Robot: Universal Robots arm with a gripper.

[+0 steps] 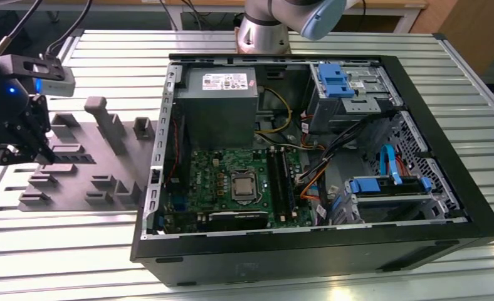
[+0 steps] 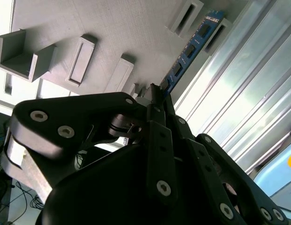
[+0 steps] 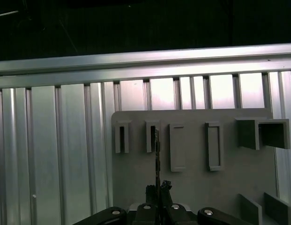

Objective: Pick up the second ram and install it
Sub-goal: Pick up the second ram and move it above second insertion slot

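Observation:
The second ram (image 2: 190, 47) is a thin blue board with dark chips, and my gripper (image 2: 157, 91) is shut on its near end. In the first wrist view the ram (image 3: 157, 154) shows edge-on, running from my gripper (image 3: 158, 188) to a small grey holder slot (image 3: 152, 136) on the fixture plate. I cannot tell whether its far end still sits in that slot. In the exterior view my gripper (image 1: 26, 150) hangs over the grey fixture plate (image 1: 105, 169) at that view's left, well away from the green motherboard (image 1: 222, 182) and its long black memory slots (image 1: 282, 182).
The open black computer case (image 1: 447, 157) lies on the slatted metal table (image 1: 63, 251), with a power supply (image 1: 217, 94), blue drive bays (image 1: 339, 81) and loose cables inside. The fixture plate carries several raised grey blocks and holders (image 1: 105, 119). The arm's base (image 1: 264, 31) stands behind the case.

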